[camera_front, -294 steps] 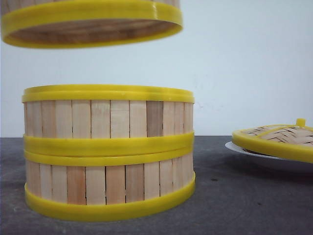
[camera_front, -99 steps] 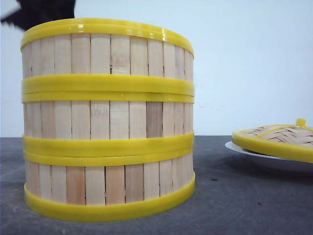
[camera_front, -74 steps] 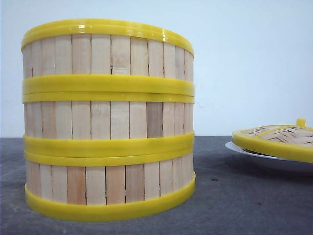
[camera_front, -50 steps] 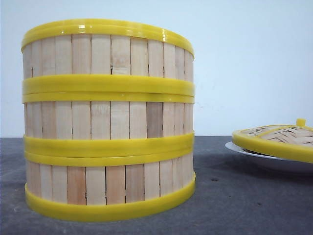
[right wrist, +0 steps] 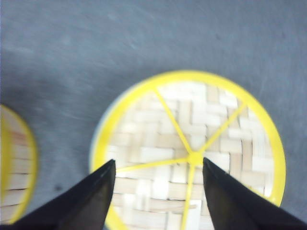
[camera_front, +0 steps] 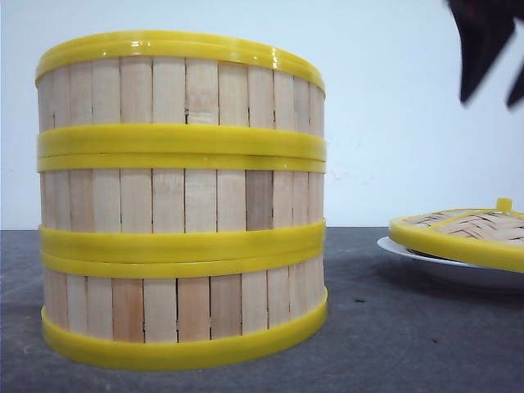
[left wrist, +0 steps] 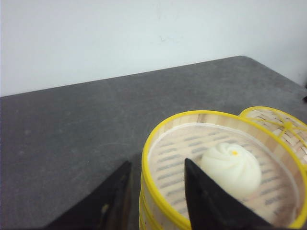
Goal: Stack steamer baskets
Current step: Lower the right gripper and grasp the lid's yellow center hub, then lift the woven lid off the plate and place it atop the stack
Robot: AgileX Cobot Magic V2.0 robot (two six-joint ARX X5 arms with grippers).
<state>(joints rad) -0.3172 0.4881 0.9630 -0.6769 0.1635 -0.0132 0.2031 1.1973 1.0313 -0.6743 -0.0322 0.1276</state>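
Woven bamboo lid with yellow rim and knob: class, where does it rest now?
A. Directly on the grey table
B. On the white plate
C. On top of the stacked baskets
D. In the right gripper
B: the woven bamboo lid with yellow rim and knob lies on the white plate, beside the stack.

Bare robot test bench, lab-like

A plain grey counter (camera_front: 409, 327) against a blank white wall (camera_front: 393, 123); no furnishings identify it further.
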